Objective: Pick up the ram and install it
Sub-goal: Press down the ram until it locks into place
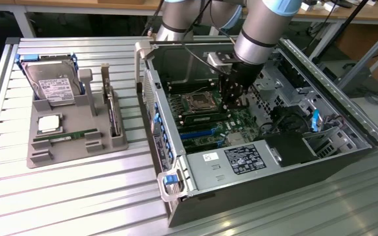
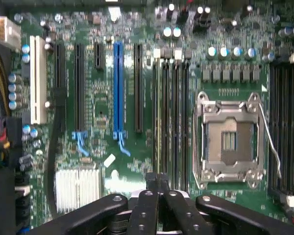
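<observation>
Open computer case (image 1: 255, 162); hard drive (image 1: 52, 83) on grey tray (image 1: 77, 147).

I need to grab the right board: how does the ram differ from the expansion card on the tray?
The ram is a long, narrow strip; the card is taller and wider. The ram lies low across the tray; the card stands up along its edge on the exterior view's right. The card has a metal bracket; the ram has none. Both are green boards in the tray.
</observation>
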Controlling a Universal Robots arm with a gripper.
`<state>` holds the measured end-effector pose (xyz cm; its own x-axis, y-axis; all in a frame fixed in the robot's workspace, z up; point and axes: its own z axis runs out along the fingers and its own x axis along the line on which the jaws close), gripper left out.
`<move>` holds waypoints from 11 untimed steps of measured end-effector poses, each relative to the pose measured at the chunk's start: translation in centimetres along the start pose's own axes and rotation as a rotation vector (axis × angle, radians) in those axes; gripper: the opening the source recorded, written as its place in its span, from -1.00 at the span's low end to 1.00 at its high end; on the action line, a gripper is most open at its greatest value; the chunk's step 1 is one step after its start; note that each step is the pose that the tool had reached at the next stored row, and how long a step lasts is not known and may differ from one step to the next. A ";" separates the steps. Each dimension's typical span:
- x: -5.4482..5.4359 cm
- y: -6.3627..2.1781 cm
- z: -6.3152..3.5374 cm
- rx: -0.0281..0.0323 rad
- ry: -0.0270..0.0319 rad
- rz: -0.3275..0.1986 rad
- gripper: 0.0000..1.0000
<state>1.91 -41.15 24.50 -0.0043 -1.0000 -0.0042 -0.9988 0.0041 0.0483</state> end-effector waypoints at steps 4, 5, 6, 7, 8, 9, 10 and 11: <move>0.0 3.79 0.25 0.0075 -0.0001 0.000 -0.80; 0.0 4.87 0.32 0.0091 -0.0001 0.000 -0.80; 0.0 5.78 0.39 0.0106 0.0001 0.000 -0.80; 0.0 6.30 0.42 0.0114 0.0001 0.000 -0.80; 0.0 6.79 0.47 0.0123 0.0000 0.000 -0.80; 0.0 7.89 0.59 0.0138 0.0000 0.000 -0.80; 0.0 8.50 0.70 0.0142 -0.0001 0.000 -0.80; 0.0 8.80 0.82 0.0142 0.0000 0.000 -0.80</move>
<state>-6.92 -41.15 24.10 -0.0043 -1.0000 -0.0043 -0.9994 0.0041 0.0341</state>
